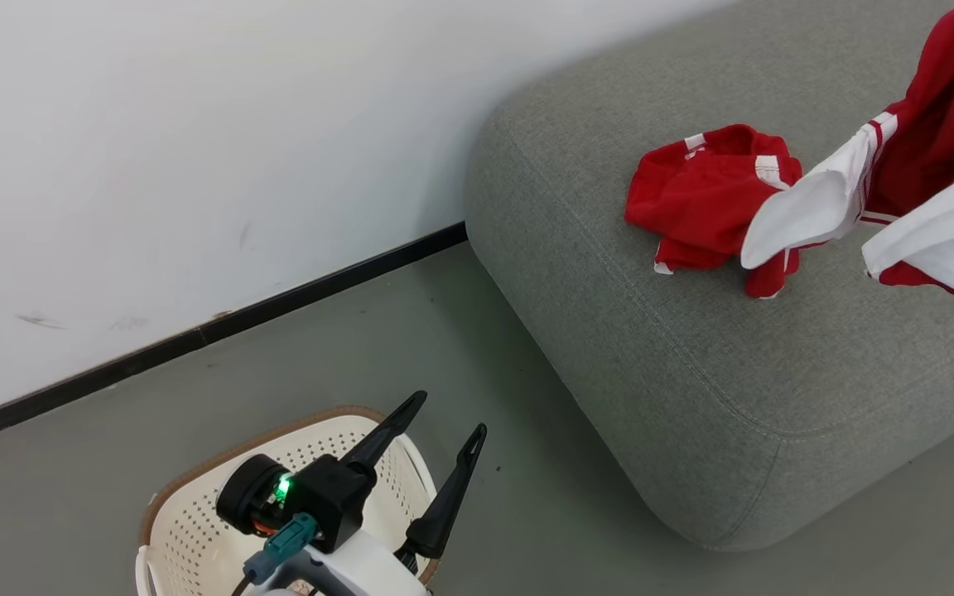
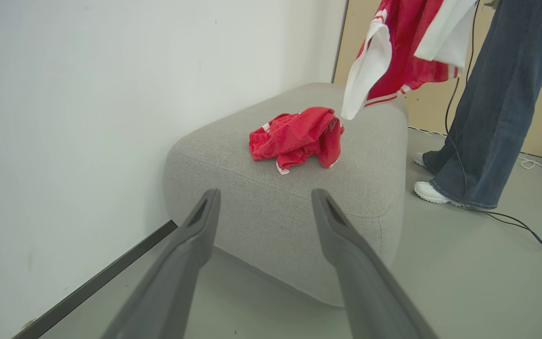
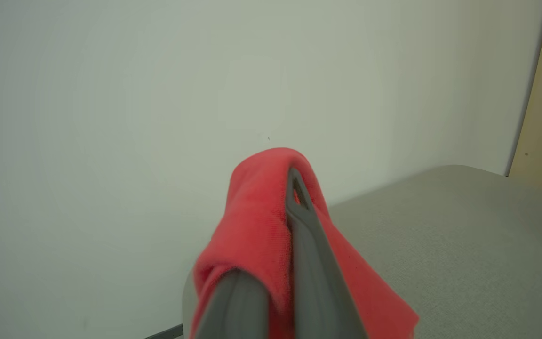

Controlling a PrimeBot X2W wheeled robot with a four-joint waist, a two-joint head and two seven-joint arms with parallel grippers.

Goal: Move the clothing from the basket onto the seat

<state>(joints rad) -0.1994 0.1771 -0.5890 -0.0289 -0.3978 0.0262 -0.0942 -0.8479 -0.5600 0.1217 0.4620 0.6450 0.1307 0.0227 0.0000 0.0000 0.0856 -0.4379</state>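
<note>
The right hand [image 3: 291, 195], clamped on a soft red-and-white jersey [image 1: 953, 108], holds it above the large grey fabric seat [image 1: 692, 372]. The left hand [image 1: 452, 414] hangs with fingers apart over the cream perforated basket [image 1: 195, 530]. Next, likely: lower and release.

Crumpled red garment [image 1: 705, 194] lies on grey seat [image 1: 692, 372] — a red-and-white garment [image 1: 941, 124] hangs above — cream basket [image 1: 187, 530] stands apart.

Lighting is soft and diffuse in all views, dimmer in the right wrist view; the wall [image 1: 195, 165] reads shaded near the seat. A faint, soft shadow lies on the floor [image 1: 543, 497] beside the seat [image 1: 692, 372]. The head view is sharp. In the wrist views, the left hand [image 2: 266, 195] and the right hand [image 3: 293, 188] with its clothing [image 3: 252, 226], close to the lens, are out of focus.
</note>
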